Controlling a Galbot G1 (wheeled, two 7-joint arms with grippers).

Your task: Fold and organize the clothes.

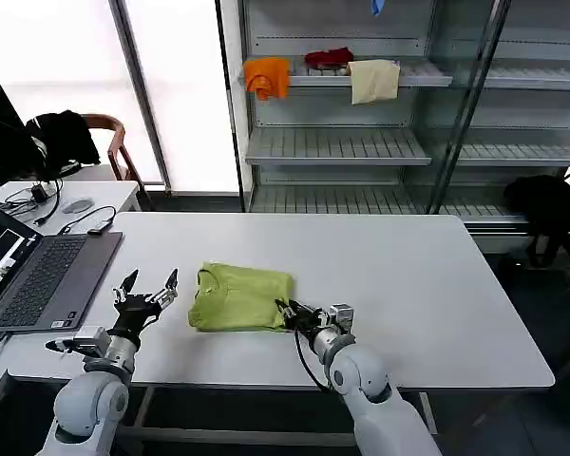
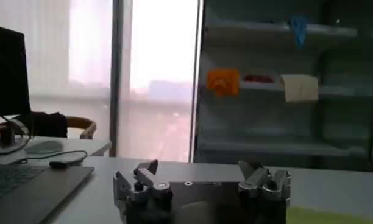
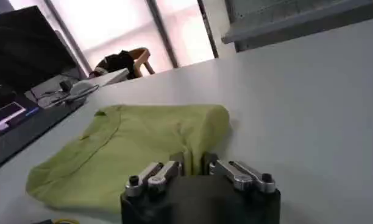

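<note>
A: T-shirt (image 1: 240, 296) status?
B: Lime-green, folded into a compact rectangle, lying on the table (image 1: 408, 285) right of the laptop (image 1: 38, 280).
A: Grippers?
B: Right gripper (image 1: 292, 313) pinches the T-shirt's edge; left gripper (image 1: 150, 288) spread, between laptop and T-shirt.

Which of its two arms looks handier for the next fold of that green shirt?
Probably the right. The right gripper sits at the near right corner of the folded T-shirt, fingers nearly closed at the cloth. The left gripper hangs open beside the shirt, apart from it, near the laptop.
</note>
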